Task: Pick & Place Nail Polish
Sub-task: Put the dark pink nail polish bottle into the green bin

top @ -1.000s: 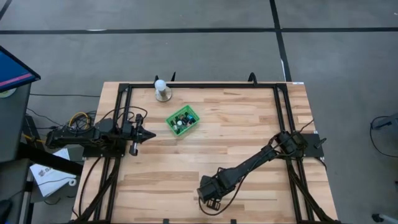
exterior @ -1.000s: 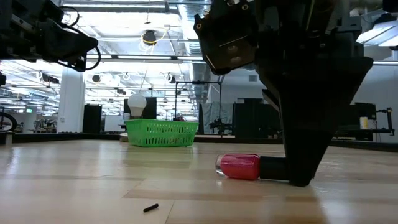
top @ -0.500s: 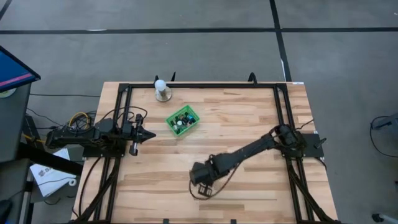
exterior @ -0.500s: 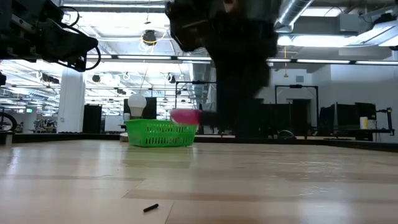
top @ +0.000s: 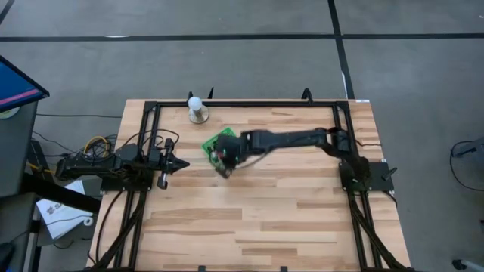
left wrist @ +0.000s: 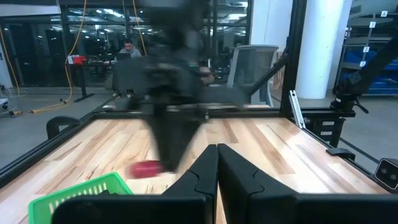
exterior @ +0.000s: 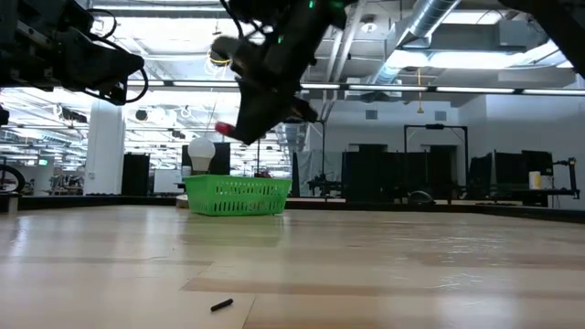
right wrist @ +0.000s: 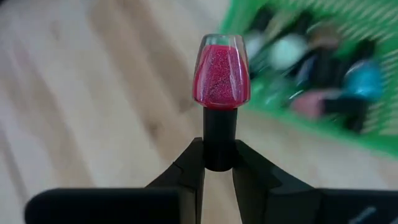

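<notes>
My right gripper (top: 223, 161) is shut on a pink-red nail polish bottle (right wrist: 221, 71) with a black cap. It hangs in the air over the near rim of the green mesh basket (top: 216, 140). The low view shows the bottle (exterior: 222, 129) above the basket (exterior: 237, 196). The basket holds several more small bottles (right wrist: 323, 81). My left gripper (top: 184, 163) is shut and empty at the table's left side, its fingers (left wrist: 217, 163) pointing at the basket (left wrist: 81, 196) and the pink bottle (left wrist: 146, 168). My right gripper pinches the bottle's black cap (right wrist: 220, 142) between its two fingertips. The pink body (right wrist: 221, 74) sticks out beyond the fingers, in line with them. The fingers slant down toward the table's left. The bottle is lifted clear of the table and the basket.
A white ball on a round base (top: 197, 108) stands behind the basket near the far edge and also shows in the low view (exterior: 201, 151). A small dark piece (exterior: 221, 304) lies on the wood near the front. Black frame rails (top: 148, 128) run along both sides.
My right gripper has lifted the pink bottle off the table near the front edge. It has carried the bottle up and toward the far left, and now holds it over the basket's near rim. The gripper has stayed shut on the cap.
</notes>
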